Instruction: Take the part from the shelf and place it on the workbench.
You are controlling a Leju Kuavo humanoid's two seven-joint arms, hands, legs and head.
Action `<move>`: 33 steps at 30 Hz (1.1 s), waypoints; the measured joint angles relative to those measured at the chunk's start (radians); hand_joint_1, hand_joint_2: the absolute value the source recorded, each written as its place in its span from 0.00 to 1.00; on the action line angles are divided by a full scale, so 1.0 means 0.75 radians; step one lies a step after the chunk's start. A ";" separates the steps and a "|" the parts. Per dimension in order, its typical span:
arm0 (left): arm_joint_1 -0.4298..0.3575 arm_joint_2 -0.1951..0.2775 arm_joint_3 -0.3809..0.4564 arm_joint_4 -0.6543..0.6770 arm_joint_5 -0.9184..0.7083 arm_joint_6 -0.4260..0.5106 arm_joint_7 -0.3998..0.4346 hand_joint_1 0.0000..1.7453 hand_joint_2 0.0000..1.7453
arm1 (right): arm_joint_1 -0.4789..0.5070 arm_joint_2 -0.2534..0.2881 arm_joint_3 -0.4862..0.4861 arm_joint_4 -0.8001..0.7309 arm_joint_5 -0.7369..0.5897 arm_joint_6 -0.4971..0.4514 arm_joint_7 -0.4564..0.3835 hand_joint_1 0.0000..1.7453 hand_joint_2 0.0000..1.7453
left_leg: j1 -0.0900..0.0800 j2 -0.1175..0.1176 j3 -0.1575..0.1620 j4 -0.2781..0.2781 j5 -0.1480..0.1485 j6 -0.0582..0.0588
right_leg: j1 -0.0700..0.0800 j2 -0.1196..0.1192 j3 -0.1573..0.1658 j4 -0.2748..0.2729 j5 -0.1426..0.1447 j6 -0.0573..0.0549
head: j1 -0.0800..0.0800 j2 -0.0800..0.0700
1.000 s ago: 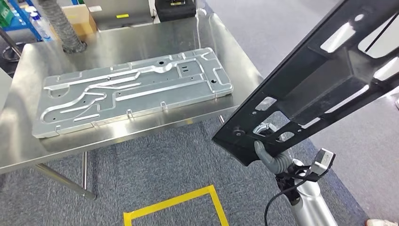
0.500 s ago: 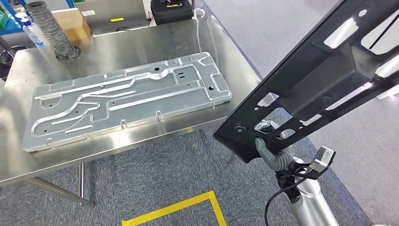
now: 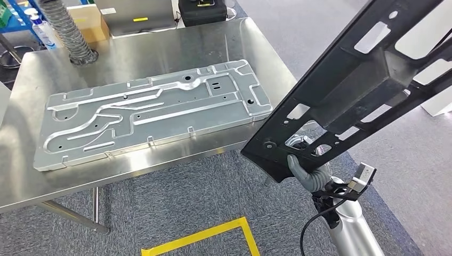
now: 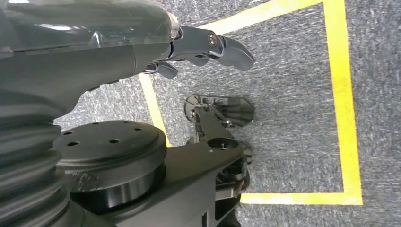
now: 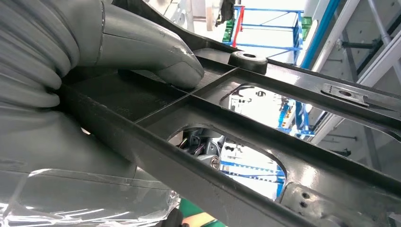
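The part (image 3: 352,90) is a long black openwork frame, tilted, its low end near the workbench's front right corner and its high end running out at the upper right. My right hand (image 3: 306,173) grips that low end from below; up close its grey thumb (image 5: 156,52) presses on a flat rib of the part (image 5: 265,123). The workbench (image 3: 160,48) is a steel table carrying a large silver stamped plate (image 3: 154,112). My left hand (image 4: 142,47) hangs over the carpet holding nothing, its dark fingers (image 4: 213,45) loosely extended.
A ribbed grey hose (image 3: 69,32), a cardboard box (image 3: 93,24), a grey case (image 3: 133,10) and a black case (image 3: 202,10) stand along the table's far edge. Yellow tape (image 3: 202,237) marks the carpet in front. Bare steel lies right of the plate.
The whole view has swayed left, then back right. The black part stays in my right hand's grip, its low end a little nearer the table's front right corner.
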 joint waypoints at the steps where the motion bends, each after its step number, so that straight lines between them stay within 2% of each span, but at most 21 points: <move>1: 0.000 -0.001 0.000 0.000 0.001 0.000 0.000 0.00 1.00 | -0.003 0.000 0.000 0.001 0.009 -0.007 0.003 0.96 1.00 | -0.002 0.000 -0.001 0.004 -0.005 -0.005 | 0.003 -0.001 0.025 -0.057 0.019 -0.005 | 0.000 0.000; 3: 0.002 -0.002 0.001 0.000 0.007 -0.002 -0.001 0.00 1.00 | -0.010 -0.003 0.000 0.006 0.055 -0.049 0.008 0.96 1.00 | -0.006 0.000 -0.004 0.007 -0.010 -0.015 | 0.009 0.001 0.036 -0.089 0.019 -0.013 | 0.000 0.000; 6: 0.004 -0.003 0.002 0.000 0.013 -0.007 -0.007 0.00 1.00 | -0.030 -0.017 0.000 0.029 0.199 -0.175 0.014 0.96 1.00 | -0.005 0.001 -0.014 0.036 -0.042 -0.034 | -0.002 0.003 0.042 -0.102 0.025 -0.029 | 0.000 0.000; 7: 0.004 -0.003 0.002 0.000 0.013 -0.009 -0.008 0.00 1.00 | -0.041 -0.024 0.000 0.042 0.251 -0.220 0.014 0.96 1.00 | -0.002 0.001 -0.035 0.089 -0.075 -0.042 | -0.006 0.001 0.045 -0.107 0.027 -0.033 | 0.000 0.000; 9: 0.006 -0.003 0.002 0.000 0.013 -0.013 -0.010 0.00 1.00 | -0.064 -0.043 0.000 0.075 0.352 -0.307 0.015 0.96 1.00 | 0.006 0.001 -0.114 0.265 -0.164 -0.053 | -0.006 -0.002 0.046 -0.108 0.027 -0.036 | 0.000 0.000; 10: 0.007 -0.003 0.002 0.000 0.013 -0.015 -0.010 0.00 1.00 | -0.078 -0.054 0.000 0.095 0.401 -0.345 0.018 0.96 1.00 | 0.011 0.001 -0.157 0.353 -0.195 -0.058 | -0.006 -0.003 0.046 -0.108 0.026 -0.037 | 0.000 0.000; 11: 0.008 -0.003 0.002 0.000 0.012 -0.016 -0.010 0.00 1.00 | -0.094 -0.068 0.000 0.118 0.443 -0.372 0.021 0.96 1.00 | 0.015 0.001 -0.184 0.404 -0.204 -0.062 | -0.007 -0.003 0.046 -0.108 0.026 -0.036 | 0.000 0.000; 12: 0.009 -0.003 0.002 0.000 0.012 -0.018 -0.010 0.00 1.00 | -0.112 -0.086 0.000 0.144 0.477 -0.388 0.024 0.96 1.00 | 0.020 0.002 -0.185 0.402 -0.185 -0.064 | -0.008 -0.003 0.048 -0.108 0.025 -0.034 | 0.000 0.000; 13: 0.009 -0.003 0.002 0.000 0.011 -0.018 -0.010 0.00 1.00 | -0.133 -0.106 0.000 0.170 0.503 -0.395 0.026 0.96 1.00 | 0.024 0.002 -0.159 0.342 -0.142 -0.066 | -0.009 -0.003 0.050 -0.107 0.023 -0.031 | 0.000 0.000; 14: 0.008 -0.003 0.002 0.000 0.011 -0.019 -0.011 0.00 1.00 | -0.156 -0.126 0.000 0.192 0.522 -0.398 0.026 0.96 1.00 | 0.029 0.002 -0.115 0.244 -0.087 -0.068 | -0.011 -0.002 0.053 -0.105 0.021 -0.026 | 0.000 0.000; 16: 0.006 -0.004 0.002 0.000 0.011 -0.019 -0.013 0.00 1.00 | -0.219 -0.172 0.000 0.232 0.558 -0.402 0.027 0.96 1.00 | 0.028 0.001 -0.036 0.075 -0.021 -0.062 | -0.011 0.001 0.053 -0.098 0.016 -0.011 | 0.000 0.000; 17: 0.005 -0.004 0.002 0.000 0.011 -0.019 -0.013 0.00 1.00 | -0.259 -0.198 0.000 0.251 0.576 -0.403 0.029 0.96 1.00 | 0.024 0.000 -0.019 0.037 -0.011 -0.055 | -0.012 0.003 0.050 -0.094 0.016 -0.002 | 0.000 0.000; 21: 0.003 -0.004 0.003 0.000 0.004 -0.019 -0.018 0.00 1.00 | -0.425 -0.315 0.004 0.330 0.659 -0.404 0.070 0.96 1.00 | 0.010 -0.002 -0.017 0.014 -0.002 -0.009 | -0.026 0.003 0.037 -0.074 0.003 0.034 | 0.000 0.000; 23: 0.001 -0.004 0.003 0.000 -0.001 -0.019 -0.021 0.00 1.00 | -0.512 -0.375 0.012 0.370 0.707 -0.411 0.097 0.96 1.00 | 0.008 -0.002 -0.015 0.006 0.005 0.008 | -0.027 0.001 -0.019 0.046 -0.064 0.038 | 0.000 0.000; 25: 0.001 -0.004 0.002 0.000 -0.004 -0.019 -0.022 0.00 1.00 | -0.600 -0.425 0.034 0.420 0.758 -0.425 0.116 0.96 1.00 | 0.001 -0.001 -0.017 0.007 0.005 0.016 | -0.021 0.000 -0.113 0.234 -0.141 0.038 | 0.000 0.000; 26: 0.001 -0.005 0.002 0.000 -0.004 -0.019 -0.022 0.00 1.00 | -0.644 -0.448 0.053 0.448 0.788 -0.434 0.126 0.96 1.00 | -0.002 -0.001 -0.017 0.008 0.004 0.018 | -0.018 0.000 -0.146 0.296 -0.155 0.037 | 0.000 0.000; 27: 0.001 -0.006 0.002 0.000 -0.004 -0.019 -0.022 0.00 1.00 | -0.688 -0.469 0.076 0.476 0.821 -0.442 0.135 0.96 1.00 | -0.005 -0.001 -0.016 0.011 0.003 0.021 | -0.016 0.000 -0.155 0.309 -0.142 0.033 | 0.000 0.000; 28: 0.001 -0.006 0.002 0.000 -0.004 -0.019 -0.022 0.00 1.00 | -0.740 -0.492 0.105 0.507 0.862 -0.455 0.145 0.96 1.00 | -0.009 -0.001 -0.015 0.013 0.001 0.023 | -0.013 0.000 -0.138 0.266 -0.104 0.027 | 0.000 0.000; 29: 0.000 -0.007 0.002 0.000 -0.004 -0.018 -0.022 0.00 1.00 | -0.796 -0.514 0.137 0.537 0.905 -0.472 0.154 0.96 1.00 | -0.012 -0.002 -0.014 0.016 -0.002 0.025 | -0.011 0.000 -0.099 0.178 -0.051 0.019 | 0.000 0.000; 31: -0.001 -0.010 0.002 0.000 -0.005 -0.017 -0.022 0.00 1.00 | -0.917 -0.554 0.212 0.601 1.008 -0.530 0.175 0.96 1.00 | -0.021 -0.003 -0.016 0.021 -0.006 0.023 | -0.001 -0.001 -0.014 -0.003 0.021 0.001 | 0.000 0.000; 33: 0.000 -0.012 0.002 0.000 -0.005 -0.017 -0.021 0.00 1.00 | -1.020 -0.574 0.294 0.664 1.128 -0.613 0.210 0.96 1.00 | -0.023 -0.002 -0.021 0.022 -0.008 0.017 | 0.008 -0.002 0.015 -0.073 0.031 -0.008 | 0.000 0.000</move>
